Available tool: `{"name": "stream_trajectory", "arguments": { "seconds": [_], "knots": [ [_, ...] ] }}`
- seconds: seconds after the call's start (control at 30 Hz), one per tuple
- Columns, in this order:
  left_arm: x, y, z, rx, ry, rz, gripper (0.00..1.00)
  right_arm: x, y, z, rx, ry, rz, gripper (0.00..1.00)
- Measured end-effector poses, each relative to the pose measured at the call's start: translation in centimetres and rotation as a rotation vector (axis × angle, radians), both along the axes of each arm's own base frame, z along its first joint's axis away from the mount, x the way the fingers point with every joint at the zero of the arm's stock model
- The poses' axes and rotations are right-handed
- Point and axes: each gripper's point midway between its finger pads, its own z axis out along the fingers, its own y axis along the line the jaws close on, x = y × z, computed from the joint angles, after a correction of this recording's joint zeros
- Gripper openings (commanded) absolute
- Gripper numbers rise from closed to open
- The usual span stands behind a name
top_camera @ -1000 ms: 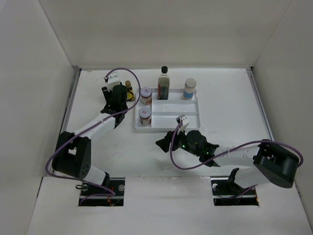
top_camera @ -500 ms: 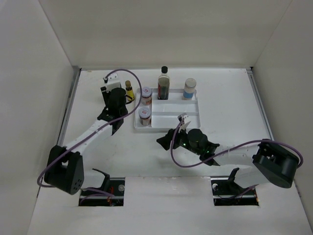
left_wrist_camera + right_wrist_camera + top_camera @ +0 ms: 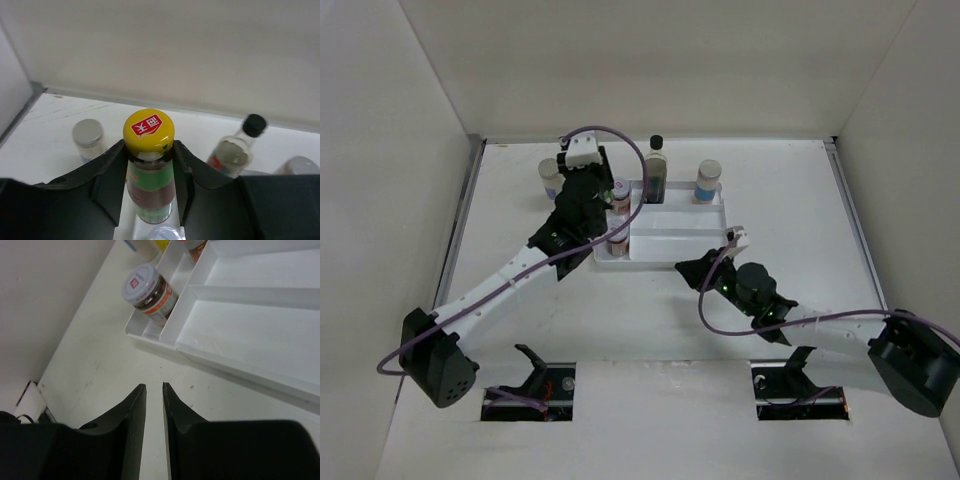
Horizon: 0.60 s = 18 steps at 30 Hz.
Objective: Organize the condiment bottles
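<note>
Wide view first: the white table [image 3: 800,200], the divided tray [image 3: 680,222] at its middle, and the left arm stretched right across the tray's left column. The right arm lies low at the tray's near edge; the right gripper [image 3: 152,386] is clenched on nothing, tips pointing at the tray corner.

The tall dark bottle [image 3: 656,172] and the blue-label bottle [image 3: 708,181] stand at the back of the tray. The silver-lidded jar [image 3: 88,134] waits on the table, left of the tray. A short jar [image 3: 145,287] fills the near-left slot.

The left gripper [image 3: 149,150] grasps the small brown bottle [image 3: 150,185] below its yellow cap [image 3: 149,131], upright over the narrow left channel. Whether its base touches the floor, I can't tell.

My call: lower it straight, keep it plumb between the dividers and off neighbouring lids, and release only once it's seated.
</note>
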Motion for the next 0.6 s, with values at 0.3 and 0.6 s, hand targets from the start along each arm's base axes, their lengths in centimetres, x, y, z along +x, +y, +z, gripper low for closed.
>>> {"name": "stream_trajectory", "arguments": {
  "seconds": [0.3,0.6],
  "knots": [
    [1.4,-11.6,-3.9,0.057,0.061,-0.231,0.18,2.9,-7.6,2.2,0.095,-0.054,-0.295,0.33],
    [3.3,-14.7,-11.8,0.161,0.193,-0.265,0.18,3.3,-8.5,1.9,0.102,-0.034,-0.333,0.36]
  ]
}}
